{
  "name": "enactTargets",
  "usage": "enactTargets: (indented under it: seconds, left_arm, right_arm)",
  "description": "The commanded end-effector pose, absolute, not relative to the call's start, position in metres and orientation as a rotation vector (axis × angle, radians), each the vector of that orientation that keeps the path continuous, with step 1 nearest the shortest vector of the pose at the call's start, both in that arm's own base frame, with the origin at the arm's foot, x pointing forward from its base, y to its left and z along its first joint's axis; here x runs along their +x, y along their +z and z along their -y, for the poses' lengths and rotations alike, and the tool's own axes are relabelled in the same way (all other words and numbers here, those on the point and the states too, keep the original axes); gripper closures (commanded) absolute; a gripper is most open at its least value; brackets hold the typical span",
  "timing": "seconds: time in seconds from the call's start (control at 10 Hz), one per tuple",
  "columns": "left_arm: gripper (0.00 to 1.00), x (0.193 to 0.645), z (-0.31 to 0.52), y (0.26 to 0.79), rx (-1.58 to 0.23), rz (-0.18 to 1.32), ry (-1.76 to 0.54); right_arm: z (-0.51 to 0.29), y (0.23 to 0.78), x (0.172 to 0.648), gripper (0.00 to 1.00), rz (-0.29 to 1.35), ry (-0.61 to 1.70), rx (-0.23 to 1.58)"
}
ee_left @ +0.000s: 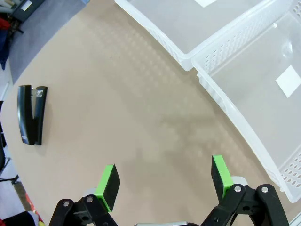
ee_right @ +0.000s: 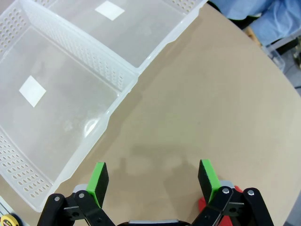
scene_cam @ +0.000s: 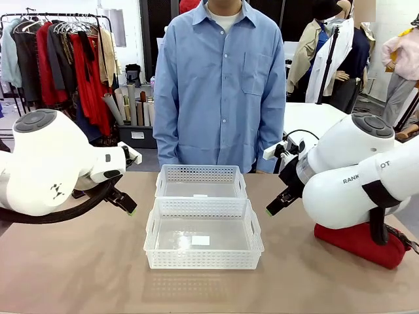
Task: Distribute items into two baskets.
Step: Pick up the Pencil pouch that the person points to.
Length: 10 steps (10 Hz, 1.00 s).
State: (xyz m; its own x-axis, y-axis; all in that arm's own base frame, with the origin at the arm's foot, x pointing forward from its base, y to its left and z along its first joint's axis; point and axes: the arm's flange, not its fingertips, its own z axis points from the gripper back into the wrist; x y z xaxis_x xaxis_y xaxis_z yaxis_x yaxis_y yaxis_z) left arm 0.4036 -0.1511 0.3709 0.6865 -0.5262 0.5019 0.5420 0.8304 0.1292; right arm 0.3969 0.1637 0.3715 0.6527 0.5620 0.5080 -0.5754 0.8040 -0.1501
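Observation:
Two white lattice baskets stand empty mid-table, the near basket (scene_cam: 203, 260) in front of the far basket (scene_cam: 200, 174). The red pouch (scene_cam: 359, 243) lies at the right, partly hidden behind my right arm. A black stapler (ee_left: 31, 113) rests on the table in the left wrist view, away from the baskets (ee_left: 263, 94). My left gripper (scene_cam: 129, 207) hangs open left of the baskets, its green pads (ee_left: 108, 184) wide apart over bare table. My right gripper (scene_cam: 273, 208) hangs open right of the baskets (ee_right: 70, 94), nothing between its fingers (ee_right: 208, 173).
A person in a blue shirt (scene_cam: 219, 85) stands at the far edge, behind the baskets. Bare tan tabletop (scene_cam: 78, 261) lies in front of and beside the baskets. A yellow tape measure (ee_right: 5, 220) peeks in at the corner of the right wrist view.

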Motion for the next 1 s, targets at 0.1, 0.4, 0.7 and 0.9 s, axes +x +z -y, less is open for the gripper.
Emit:
enactTargets:
  seconds: [0.1,0.4,0.7,0.9]
  left_arm:
    - [0.0,0.406,0.134,0.399,-0.062,0.551,-0.568]
    - [0.0,0.408,0.096,0.449,-0.11,0.536,-0.569]
    - [0.0,0.416,0.031,0.501,-0.196,0.5,-0.594]
    - [0.0,0.42,-0.005,0.523,-0.261,0.524,-0.563]
  right_arm:
    - [-0.143,0.397,0.394,0.0,0.584,0.594,0.082]
    - [-0.107,0.441,0.394,0.0,0.618,0.564,0.144]
    - [-0.048,0.484,0.394,0.0,0.646,0.505,0.221]
    - [0.001,0.507,0.395,0.0,0.649,0.484,0.348]
